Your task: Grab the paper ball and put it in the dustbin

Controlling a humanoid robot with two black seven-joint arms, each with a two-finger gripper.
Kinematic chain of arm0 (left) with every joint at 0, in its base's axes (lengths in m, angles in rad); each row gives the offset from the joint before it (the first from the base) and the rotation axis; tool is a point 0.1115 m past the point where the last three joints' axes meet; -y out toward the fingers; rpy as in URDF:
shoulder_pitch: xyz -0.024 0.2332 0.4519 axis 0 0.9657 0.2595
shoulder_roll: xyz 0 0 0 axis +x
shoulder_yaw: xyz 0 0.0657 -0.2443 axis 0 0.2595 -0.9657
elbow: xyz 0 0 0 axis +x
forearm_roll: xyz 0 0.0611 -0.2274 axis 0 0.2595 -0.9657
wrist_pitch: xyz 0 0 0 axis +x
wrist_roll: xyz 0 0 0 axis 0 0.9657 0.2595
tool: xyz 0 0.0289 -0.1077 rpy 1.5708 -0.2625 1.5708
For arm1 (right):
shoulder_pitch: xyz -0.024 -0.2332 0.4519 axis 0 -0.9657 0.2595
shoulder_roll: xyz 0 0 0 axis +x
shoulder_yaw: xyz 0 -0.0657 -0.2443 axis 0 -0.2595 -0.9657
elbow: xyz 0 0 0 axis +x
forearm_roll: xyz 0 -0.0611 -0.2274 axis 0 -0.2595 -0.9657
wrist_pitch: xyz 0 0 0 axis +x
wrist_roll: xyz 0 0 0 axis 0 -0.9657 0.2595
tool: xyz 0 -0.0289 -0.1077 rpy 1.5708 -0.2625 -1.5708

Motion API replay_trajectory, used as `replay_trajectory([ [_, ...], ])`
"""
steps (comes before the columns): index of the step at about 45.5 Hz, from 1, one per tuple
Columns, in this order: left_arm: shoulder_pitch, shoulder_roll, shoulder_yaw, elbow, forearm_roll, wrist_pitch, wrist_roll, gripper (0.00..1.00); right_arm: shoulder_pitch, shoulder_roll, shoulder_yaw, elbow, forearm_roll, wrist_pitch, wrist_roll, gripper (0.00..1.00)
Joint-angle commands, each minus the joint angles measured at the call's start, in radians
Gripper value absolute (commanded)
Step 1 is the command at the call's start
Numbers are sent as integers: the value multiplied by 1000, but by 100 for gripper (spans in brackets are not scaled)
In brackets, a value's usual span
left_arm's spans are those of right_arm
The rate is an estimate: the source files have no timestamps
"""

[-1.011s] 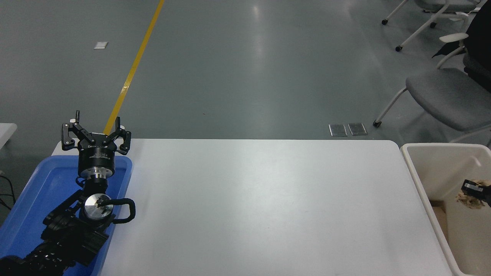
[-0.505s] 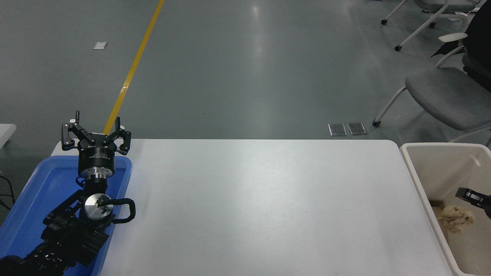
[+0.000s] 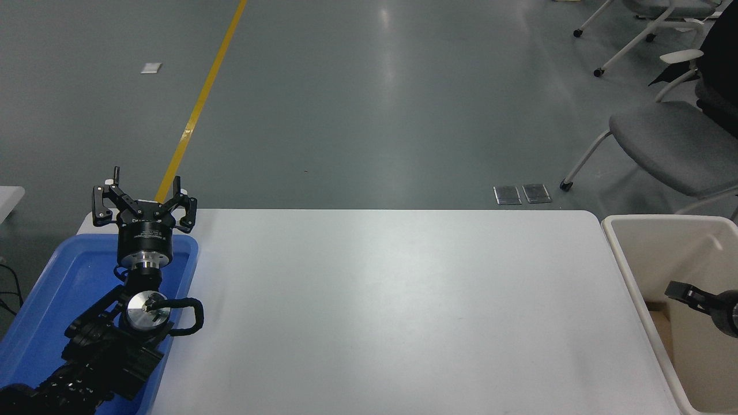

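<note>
**Two grippers in view, and no paper ball to be seen**

Two black arms show in the head view. The left gripper [image 3: 144,199] is parked at the lower left, above the far end of the blue tray [image 3: 52,300], with its fingers spread wide and nothing between them. Its arm runs back over the tray toward the bottom left corner.

The right gripper [image 3: 680,291] comes in from the right edge and hangs inside the mouth of the dustbin [image 3: 625,262], which stands just off the right end of the white table [image 3: 392,305]. Only one dark finger and part of the round body show; the rest is cut off by the picture's edge, so I cannot tell how far it is open. Nothing is seen at the visible finger.

The paper ball does not show in this view. The part of the bin's inside that can be seen is smooth cream wall with a darker brown patch low against the near wall.

Beyond the table lies grey floor with a yellow line [image 3: 199,106], and a grey chair [image 3: 669,141] stands at the upper right.
</note>
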Motion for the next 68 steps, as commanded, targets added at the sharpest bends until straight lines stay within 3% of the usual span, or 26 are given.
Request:
replay_trajectory([
  [1, 1, 0, 0, 0, 0, 0, 0, 99, 65, -29, 1, 67, -3, 3, 0, 100],
  [5, -1, 0, 0, 0, 0, 0, 0, 99, 139, -62, 7, 168, 1, 2, 0, 100],
  [13, -1, 0, 0, 0, 0, 0, 0, 99, 444, -262, -17, 623, -27, 9, -11, 100],
  [19, 1, 0, 0, 0, 0, 0, 0, 99, 728, -285, -203, 917, -147, 9, -38, 100],
  [30, 1, 0, 0, 0, 2, 0, 2, 99, 1171, -164, -523, 1262, -154, 13, -95, 100],
  [39, 1, 0, 0, 0, 2, 0, 0, 99, 1450, -18, -602, 1424, -151, 95, -143, 100],
  [47, 1, 0, 0, 0, 2, 0, 0, 99, 1602, 59, -588, 1424, -150, 246, -143, 100],
  [58, 2, 0, 0, 0, 0, 0, 0, 99, 1713, 76, -462, 1424, -138, 471, -143, 100],
  [68, 2, 0, 0, 0, 0, 0, 0, 99, 1722, 119, -444, 1424, -110, 494, -144, 100],
])
